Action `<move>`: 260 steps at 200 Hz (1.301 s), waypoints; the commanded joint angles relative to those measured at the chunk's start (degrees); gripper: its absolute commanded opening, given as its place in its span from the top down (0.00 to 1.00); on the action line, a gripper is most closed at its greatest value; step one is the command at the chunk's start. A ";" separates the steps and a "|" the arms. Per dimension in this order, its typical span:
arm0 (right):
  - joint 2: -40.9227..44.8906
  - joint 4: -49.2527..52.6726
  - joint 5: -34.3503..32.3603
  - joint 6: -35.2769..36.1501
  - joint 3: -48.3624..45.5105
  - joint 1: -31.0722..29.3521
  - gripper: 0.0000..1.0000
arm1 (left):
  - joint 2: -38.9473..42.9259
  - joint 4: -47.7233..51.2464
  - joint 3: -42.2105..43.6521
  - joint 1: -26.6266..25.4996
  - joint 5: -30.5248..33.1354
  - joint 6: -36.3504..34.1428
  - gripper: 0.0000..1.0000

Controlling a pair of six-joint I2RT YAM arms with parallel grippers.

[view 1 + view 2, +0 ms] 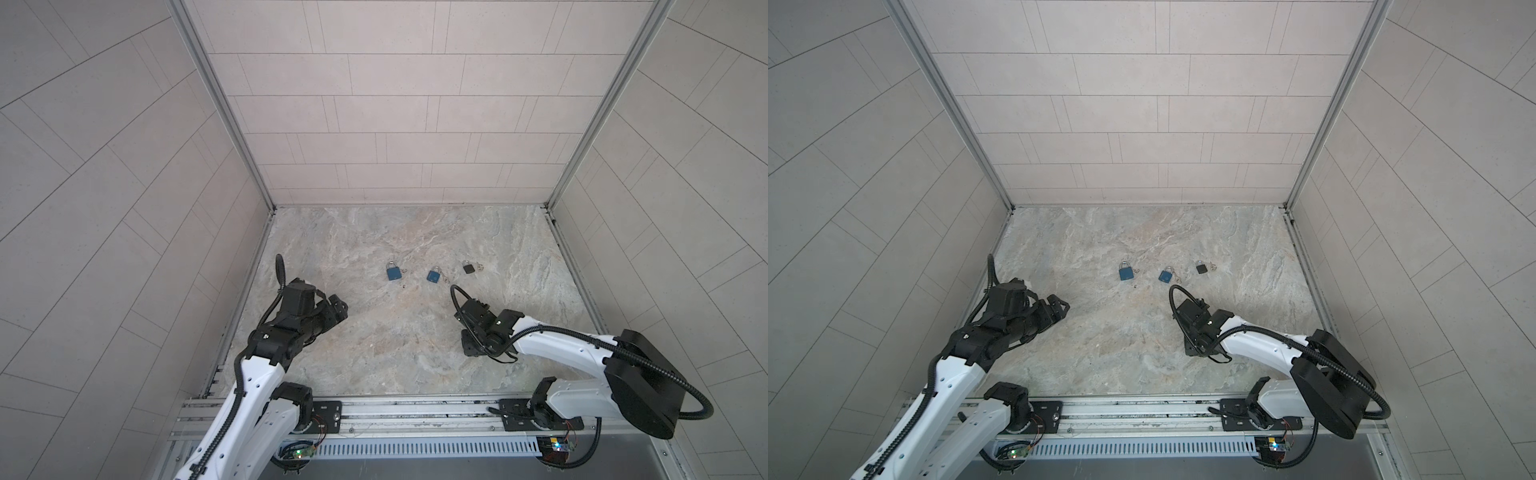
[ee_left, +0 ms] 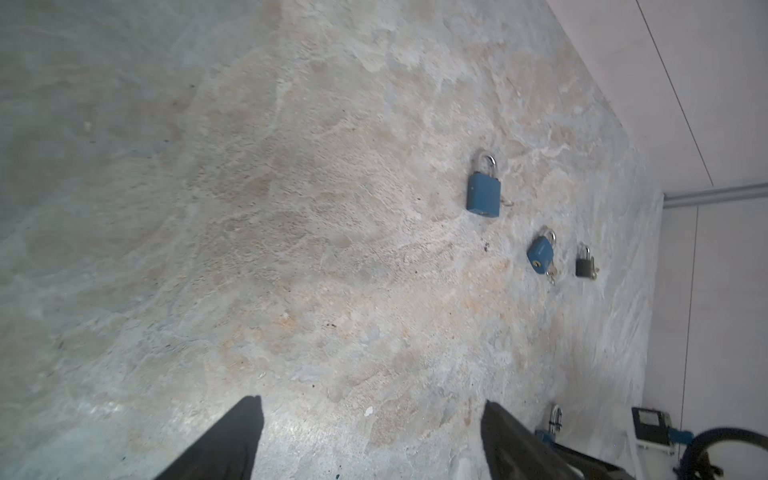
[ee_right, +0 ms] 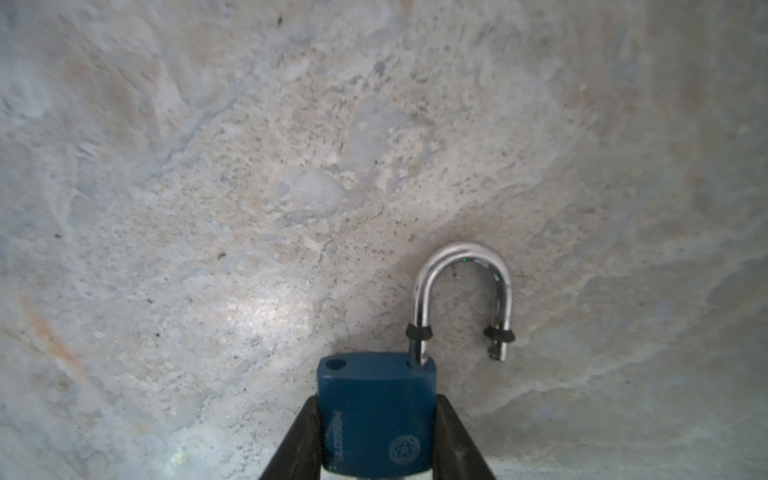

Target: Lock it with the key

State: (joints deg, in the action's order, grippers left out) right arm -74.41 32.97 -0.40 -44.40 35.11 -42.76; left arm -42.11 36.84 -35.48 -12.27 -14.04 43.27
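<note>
Grey tiled walls (image 1: 415,124) close in three sides of a stone-patterned tabletop (image 1: 374,353), where two white-and-black arms reach in from the near rail. The right arm (image 1: 561,345) bends down over the near right part of the surface. The left arm (image 1: 257,382) stretches low along the left side.

In the right wrist view, the right gripper (image 3: 378,401) has its two black fingers (image 3: 305,436) pressed against both flanks of an open blue padlock (image 3: 376,424), clamping its body. The steel shackle (image 3: 461,253) is swung out, its free leg clear of the empty hole in the body. Whether this lock rests on the stone or is raised off it cannot be told, and both top views hide it under the wrist.

The left gripper (image 2: 372,401) hangs over bare stone, fingers spread wide and holding nothing.

Farther back, well apart from both grippers, three closed locks lie flat in a row: a second blue padlock (image 1: 394,272), a third blue padlock (image 1: 434,275) and a smaller black padlock (image 1: 469,268). Small keys (image 2: 552,274) lie just beside them
</note>
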 commanded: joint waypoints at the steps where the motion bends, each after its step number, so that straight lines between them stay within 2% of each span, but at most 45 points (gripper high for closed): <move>1: 2.43 2.01 1.73 5.39 3.87 -0.30 0.91 | -1.20 -3.38 1.05 0.23 -7.44 -1.43 0.20; 40: 3.30 3.23 7.03 14.37 9.60 -0.30 0.96 | -1.62 -6.16 1.69 0.21 -12.41 -0.17 0.18; 42: 3.26 3.35 7.29 14.77 9.97 -0.30 0.96 | -1.69 -6.41 1.72 0.20 -12.68 0.09 0.17; 45: 3.19 3.52 7.74 15.39 10.50 -0.30 0.97 | -1.81 -6.81 1.81 0.21 -13.35 0.52 0.03; 50: 3.05 3.69 8.59 16.34 11.32 -0.39 0.97 | -2.00 -7.52 1.91 0.19 -14.15 1.11 0.00; 65: 2.66 3.68 11.17 18.65 13.99 -0.69 0.98 | -2.01 -9.98 2.60 0.15 -16.27 3.86 0.00; 121: 0.16 -0.70 22.01 21.35 21.04 -4.76 1.00 | -5.04 -30.84 10.58 -0.05 -22.24 18.49 0.00; 200: -7.40 -1.40 22.38 22.08 28.29 -10.76 1.00 | -11.97 -46.96 12.73 -3.05 -25.30 24.68 0.01; 260: -13.82 -2.58 21.59 21.39 34.22 -13.79 1.00 | -20.02 -51.94 10.28 -11.71 -23.35 24.67 0.07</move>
State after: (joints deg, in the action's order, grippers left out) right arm -86.85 31.68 21.65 -23.33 66.32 -55.66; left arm -60.20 -10.72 -23.55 -21.26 -37.82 67.09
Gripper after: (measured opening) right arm 0.386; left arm 0.941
